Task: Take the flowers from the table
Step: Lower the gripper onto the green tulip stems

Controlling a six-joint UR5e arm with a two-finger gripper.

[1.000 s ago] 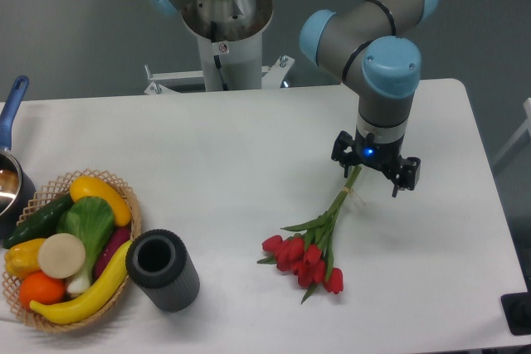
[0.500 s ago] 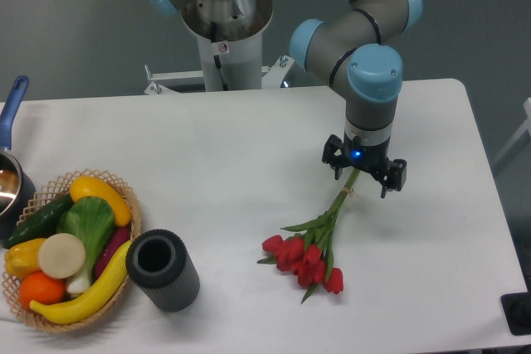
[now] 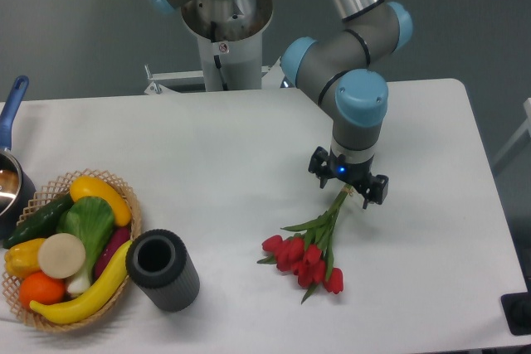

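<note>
The flowers (image 3: 309, 253), a small bunch of red tulips with green stems, lie flat on the white table (image 3: 207, 155), right of centre. The buds point toward the front edge and the stems run up and to the right. My gripper (image 3: 346, 180) points straight down over the upper ends of the stems. It is open, with one finger on each side of the stem tips. The very ends of the stems are hidden under it. Nothing is held.
A black cylinder (image 3: 163, 269) stands at the front left. Beside it is a wicker basket (image 3: 133, 215) of toy fruit and vegetables. A pot with a blue handle (image 3: 12, 113) sits at the left edge. The robot base (image 3: 224, 31) is at the back.
My gripper has moved left and slightly lower, from right of the stem ends to directly over them. The flowers have not moved.
</note>
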